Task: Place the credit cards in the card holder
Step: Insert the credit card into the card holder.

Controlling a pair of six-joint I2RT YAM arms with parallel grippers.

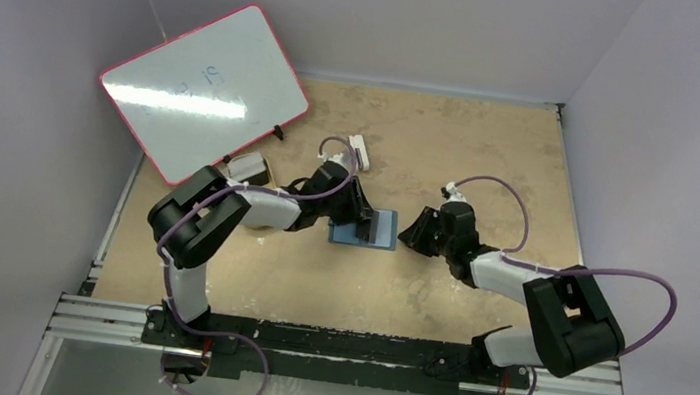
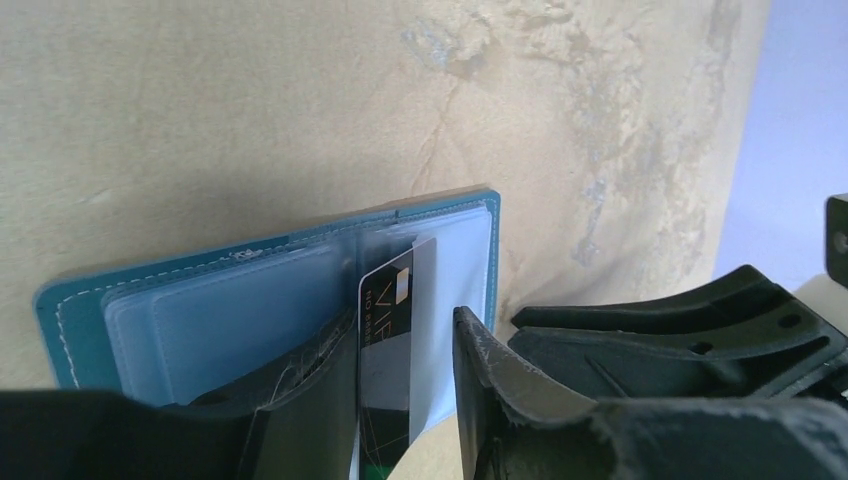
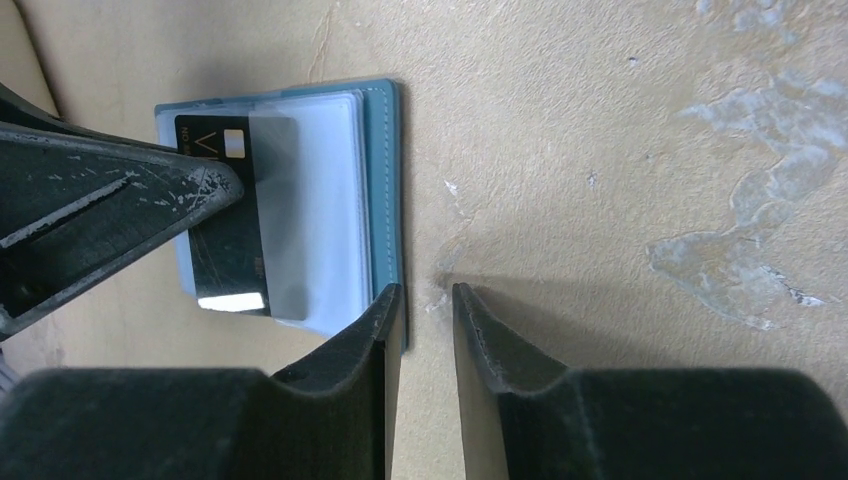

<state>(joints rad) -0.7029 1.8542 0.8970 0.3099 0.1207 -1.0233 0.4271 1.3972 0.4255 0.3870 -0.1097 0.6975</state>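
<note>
The teal card holder (image 1: 363, 229) lies open and flat in the middle of the counter (image 3: 620, 150), with bare, mottled tan surface beyond its stitched right edge. My left gripper (image 2: 405, 400) stands partly open astride a glossy black credit card (image 3: 225, 235), which sits half under a cloudy clear pocket. My right gripper (image 3: 427, 330) is nearly closed and empty, its left fingertip at the holder's edge.
</note>
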